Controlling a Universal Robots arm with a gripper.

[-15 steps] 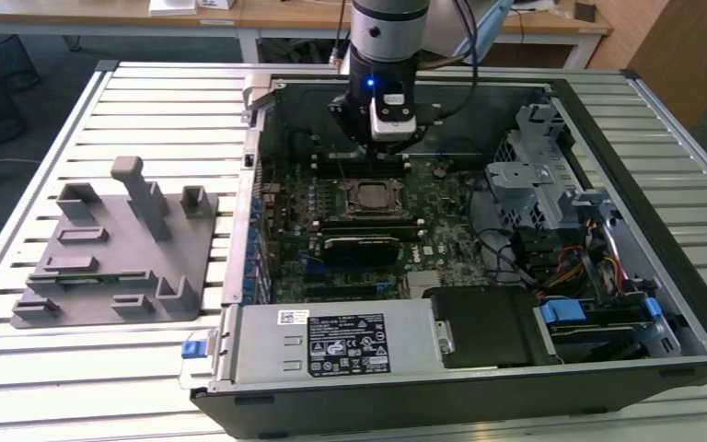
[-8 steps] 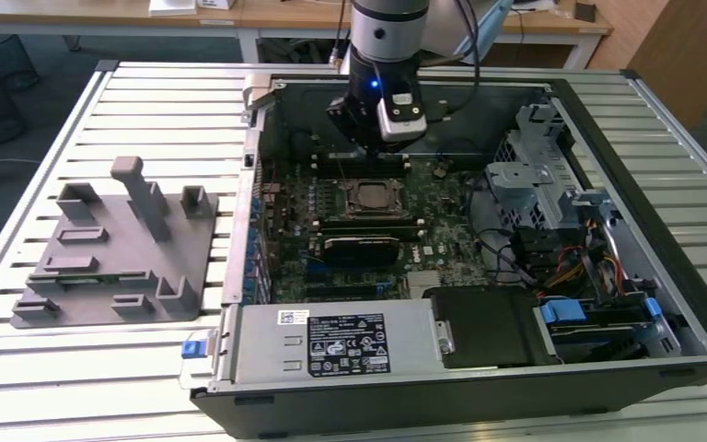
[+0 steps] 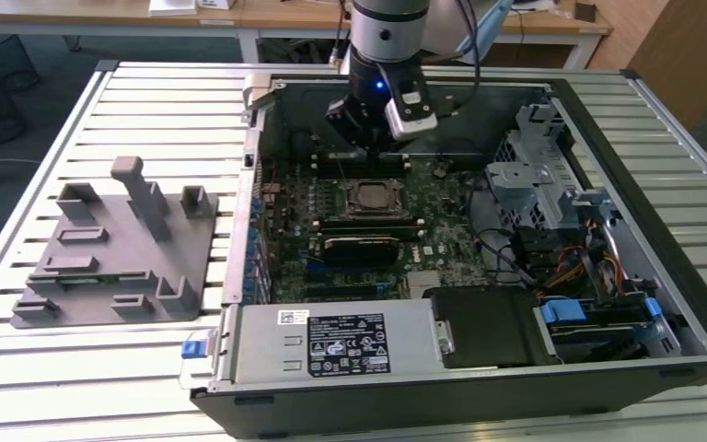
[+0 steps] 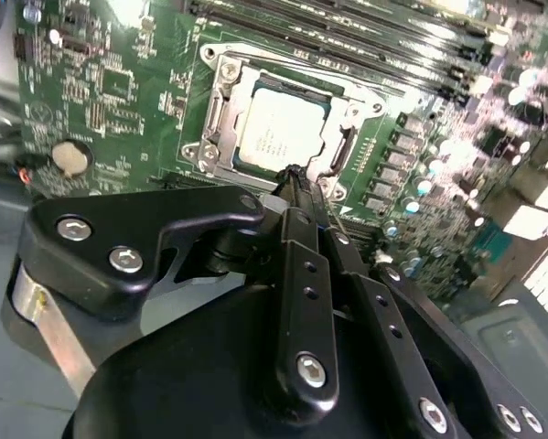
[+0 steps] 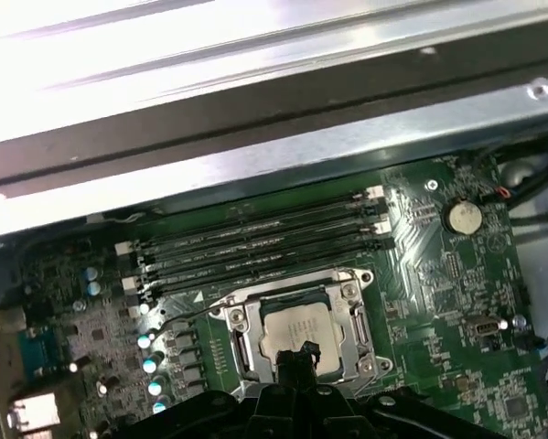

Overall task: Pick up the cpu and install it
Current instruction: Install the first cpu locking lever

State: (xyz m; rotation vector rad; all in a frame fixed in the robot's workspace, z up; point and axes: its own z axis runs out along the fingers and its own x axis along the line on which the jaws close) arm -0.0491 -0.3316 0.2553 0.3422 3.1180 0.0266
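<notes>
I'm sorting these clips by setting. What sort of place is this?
Probably a robotics lab or office workshop: an open computer case lies on a slatted metal table, a grey fixture tray sits beside it, and wooden desks stand behind.

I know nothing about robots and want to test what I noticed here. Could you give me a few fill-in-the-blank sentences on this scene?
1. The cpu lies in its square ___.
2. The gripper hangs over the green ___.
3. The grey fixture tray sits on the exterior view's ___ of the computer case.

Missing: socket; motherboard; left.
</notes>
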